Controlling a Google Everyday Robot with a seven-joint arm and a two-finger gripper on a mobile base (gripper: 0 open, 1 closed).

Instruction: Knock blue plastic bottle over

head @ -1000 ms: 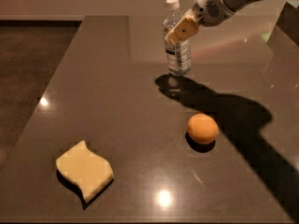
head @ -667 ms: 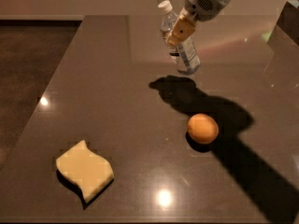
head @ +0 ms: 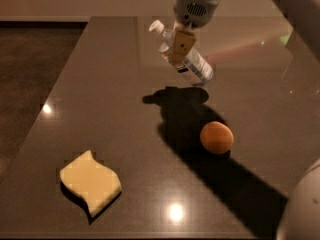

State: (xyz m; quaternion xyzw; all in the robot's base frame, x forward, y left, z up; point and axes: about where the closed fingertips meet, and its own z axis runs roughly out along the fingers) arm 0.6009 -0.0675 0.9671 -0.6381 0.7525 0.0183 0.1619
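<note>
The blue plastic bottle point(head: 196, 68) is a clear bluish bottle with a white cap and a printed label. It leans steeply, with its cap up and to the left and its base in the air above the dark table point(head: 100, 84) at the back middle. My gripper point(head: 180, 46) comes down from the top and holds the bottle's middle, in front of it, hiding part of the label. The bottle's shadow lies on the table just below it.
An orange ball point(head: 216, 137) lies right of centre, in front of the bottle. A yellow wavy sponge point(head: 91, 182) lies at the front left. The table's left edge drops to dark floor. Part of my body point(head: 305, 209) fills the bottom right corner.
My gripper has swept left, holding the bottle. The bottle has gone from upright to leaning steeply, cap to the left. The ball and sponge have not moved.
</note>
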